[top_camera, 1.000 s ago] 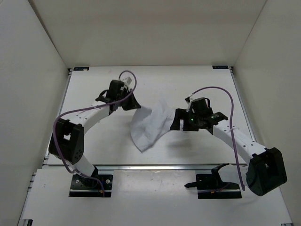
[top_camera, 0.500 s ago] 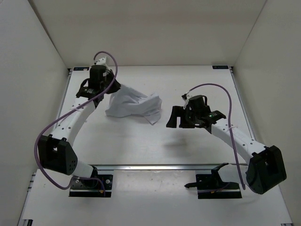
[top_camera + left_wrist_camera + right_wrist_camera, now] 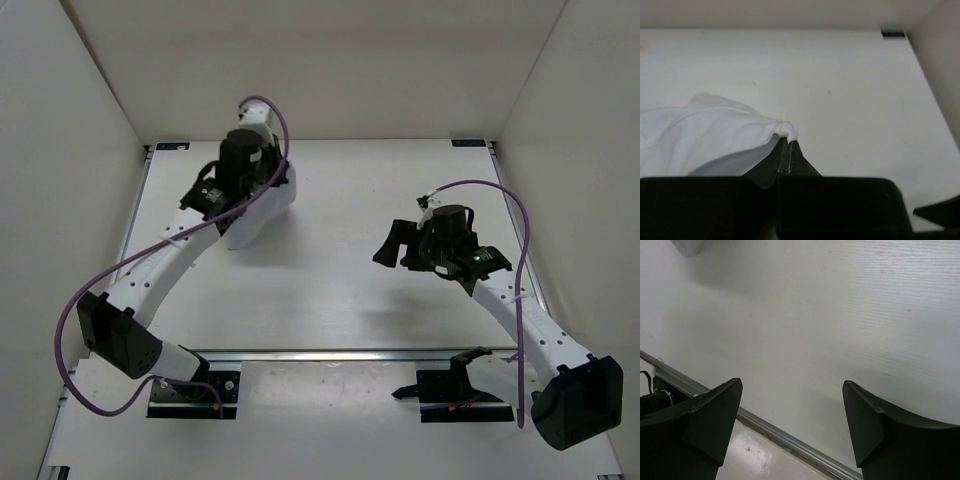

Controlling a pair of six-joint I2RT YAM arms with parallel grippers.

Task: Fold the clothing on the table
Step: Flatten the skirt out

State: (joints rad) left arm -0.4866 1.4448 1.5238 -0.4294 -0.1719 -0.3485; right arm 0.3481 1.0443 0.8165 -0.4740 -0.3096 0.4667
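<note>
The clothing (image 3: 257, 218) is a white, wrinkled garment hanging bunched from my left gripper (image 3: 273, 182) at the back left of the table (image 3: 330, 290). In the left wrist view the left gripper (image 3: 786, 142) is shut on a folded edge of the clothing (image 3: 705, 137), which drapes away to the left. My right gripper (image 3: 394, 243) hovers open over bare tabletop right of centre, well apart from the garment. In the right wrist view the right gripper (image 3: 792, 384) has nothing between its fingers, and only a corner of the clothing (image 3: 688, 246) shows at the top left.
White walls (image 3: 90, 120) enclose the table on three sides. A silver rail (image 3: 330, 353) runs along the near edge, seen also as the rail (image 3: 785, 438) under the right gripper. Both arm bases (image 3: 190, 390) are bolted in front of it.
The left gripper has carried the clothing from the table's middle to the back left, where it now hangs bunched. The right gripper has drawn back to the right, still open.
</note>
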